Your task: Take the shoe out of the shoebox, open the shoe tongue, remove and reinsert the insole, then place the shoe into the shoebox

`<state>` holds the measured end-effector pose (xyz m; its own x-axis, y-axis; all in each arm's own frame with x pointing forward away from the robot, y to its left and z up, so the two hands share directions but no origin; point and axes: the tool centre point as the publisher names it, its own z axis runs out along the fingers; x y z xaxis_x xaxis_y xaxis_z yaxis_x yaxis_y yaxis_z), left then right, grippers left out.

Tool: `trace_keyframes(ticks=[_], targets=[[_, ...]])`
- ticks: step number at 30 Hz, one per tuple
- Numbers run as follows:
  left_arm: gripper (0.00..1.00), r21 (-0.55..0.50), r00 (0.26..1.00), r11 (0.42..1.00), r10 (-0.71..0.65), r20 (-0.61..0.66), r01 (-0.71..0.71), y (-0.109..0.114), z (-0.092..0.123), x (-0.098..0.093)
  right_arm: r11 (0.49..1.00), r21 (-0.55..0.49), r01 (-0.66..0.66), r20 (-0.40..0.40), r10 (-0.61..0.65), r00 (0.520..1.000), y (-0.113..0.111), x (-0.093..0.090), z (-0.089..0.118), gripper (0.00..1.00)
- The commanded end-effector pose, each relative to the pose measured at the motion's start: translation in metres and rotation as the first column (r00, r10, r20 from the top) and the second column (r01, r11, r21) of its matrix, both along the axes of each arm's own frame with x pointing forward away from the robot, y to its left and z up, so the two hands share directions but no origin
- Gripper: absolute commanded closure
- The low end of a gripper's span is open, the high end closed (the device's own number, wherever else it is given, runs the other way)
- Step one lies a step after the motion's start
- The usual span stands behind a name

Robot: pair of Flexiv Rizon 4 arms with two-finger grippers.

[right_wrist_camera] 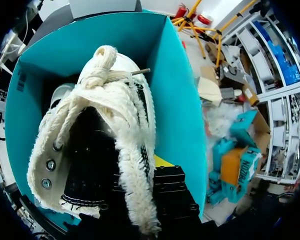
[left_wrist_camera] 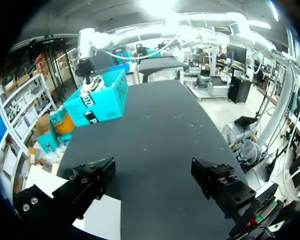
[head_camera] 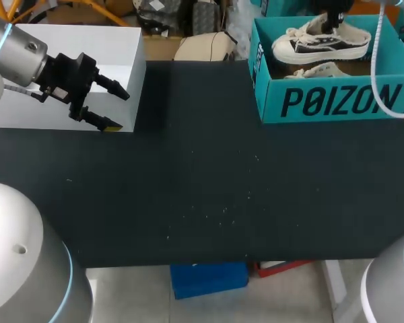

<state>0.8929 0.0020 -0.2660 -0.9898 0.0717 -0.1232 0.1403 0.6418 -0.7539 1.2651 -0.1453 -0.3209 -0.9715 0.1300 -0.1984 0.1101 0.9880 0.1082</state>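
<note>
The teal shoebox [head_camera: 330, 101] stands at the far right corner of the black worktop [head_camera: 202, 188]. The shoe [head_camera: 321, 42], black canvas with a white sole and a frayed cream collar, is upright inside the box, with a second pale shoe [head_camera: 320, 69] beside it. The right gripper [head_camera: 331, 25] reaches down into the box at the shoe's collar. In the right wrist view one finger [right_wrist_camera: 165, 172] sits between the collar and the box wall; the other is hidden, but the jaws are shut. The left gripper [head_camera: 118, 109] hangs over the white box [head_camera: 87, 47] at the far left corner, jaws released and holding nothing.
</note>
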Motion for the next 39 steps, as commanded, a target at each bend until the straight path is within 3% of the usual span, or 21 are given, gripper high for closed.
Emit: trace_keyframes(ticks=[1,20,29,34,38,39], targets=[[0.00,0.003,1.000,1.000,0.004,0.002,-0.004,-0.001,-0.001,-0.001,1.000,0.001,-0.002,-0.008,0.002,1.000,0.001,0.008,-0.011,1.00],[0.00,0.003,1.000,1.000,0.004,0.002,-0.004,-0.001,-0.001,-0.001,1.000,-0.002,0.002,-0.076,-0.002,0.997,0.004,0.017,-0.052,1.00],[0.00,0.003,1.000,1.000,0.004,0.002,-0.004,-0.001,-0.001,-0.001,1.000,-0.002,0.027,-0.086,-0.027,0.996,0.002,0.012,-0.052,1.00],[0.00,0.003,1.000,1.000,0.004,0.002,-0.004,-0.001,-0.001,-0.001,0.999,-0.007,0.035,-0.082,-0.036,0.996,-0.002,0.008,-0.040,0.86],[0.00,0.003,1.000,1.000,0.004,0.002,-0.004,-0.001,-0.001,-0.001,0.999,-0.014,0.037,-0.080,-0.038,0.996,-0.004,0.005,-0.031,0.67],[0.00,0.003,1.000,1.000,0.004,0.002,-0.004,-0.001,-0.001,-0.001,0.999,-0.021,0.038,-0.081,-0.040,0.996,-0.005,0.003,-0.027,0.67]])
